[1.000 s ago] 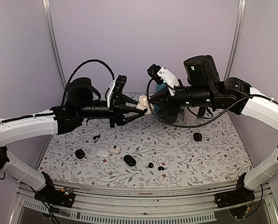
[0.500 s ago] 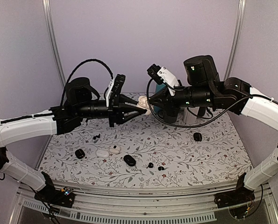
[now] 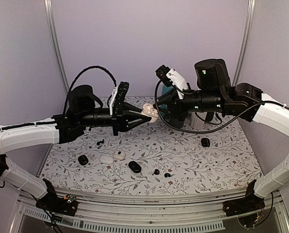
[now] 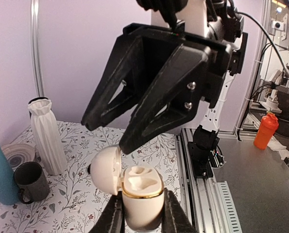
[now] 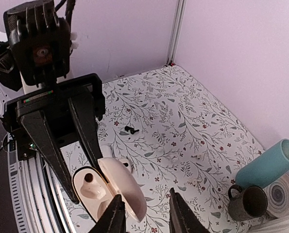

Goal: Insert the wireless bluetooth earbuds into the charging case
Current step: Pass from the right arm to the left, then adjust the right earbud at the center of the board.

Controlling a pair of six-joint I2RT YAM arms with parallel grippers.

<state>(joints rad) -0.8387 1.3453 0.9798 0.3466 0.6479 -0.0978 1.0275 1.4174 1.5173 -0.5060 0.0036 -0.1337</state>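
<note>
**Case clamped on the left, buds down on the table**

From overhead the charging case (image 3: 149, 112) shows plainly between the two grippers' fingertips. The left wrist view cuts the left gripper (image 4: 143, 213) off at the bottom edge. Its fingers press on both sides of the case body, so we call it clamped on the case, held in the air. The case's lid (image 4: 104, 171) hangs open to one side. The wells show cream shapes, possibly seated buds or just moulding.

Fingers of the right gripper (image 5: 145, 194) stand apart around the lid's edge, with one tip at the lid rim.

The wireless earbuds (image 3: 156, 171), two tiny black specks, lie on the table (image 3: 207, 165) near the front. They are just right of a black oval case (image 3: 134, 166) and well apart from the held case.

Versus a second ago: the left fingers stood wider and have closed on the case. The right jaws were together and have parted. The specks on the table have not shifted.
</note>
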